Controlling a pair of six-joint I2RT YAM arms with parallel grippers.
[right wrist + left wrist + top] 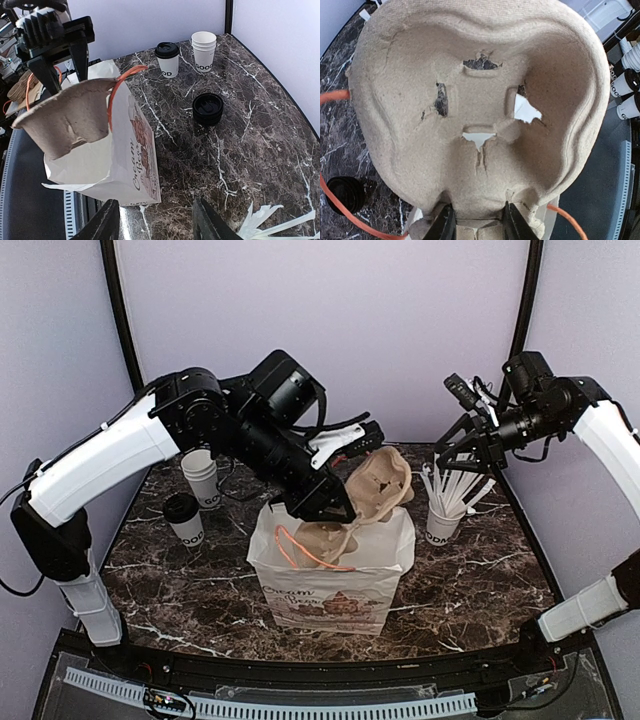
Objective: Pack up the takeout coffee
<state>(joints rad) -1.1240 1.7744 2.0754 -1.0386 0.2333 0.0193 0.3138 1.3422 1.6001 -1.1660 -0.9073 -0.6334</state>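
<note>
Brown pulp carrier (470,100), pinched at its middle by the left gripper (477,222), hangs tilted over the open white bag (330,585). The coffee (184,520) stands upright on the marble table (480,580), left of the bag and apart from it. The right gripper (157,225) is half open, holding nothing.

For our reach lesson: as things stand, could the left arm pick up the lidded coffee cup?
Probably not yet: the left gripper is clamped on the pulp carrier over the paper bag. The lidded coffee cup stands unobstructed on that arm's side, so it looks reachable after release.
</note>
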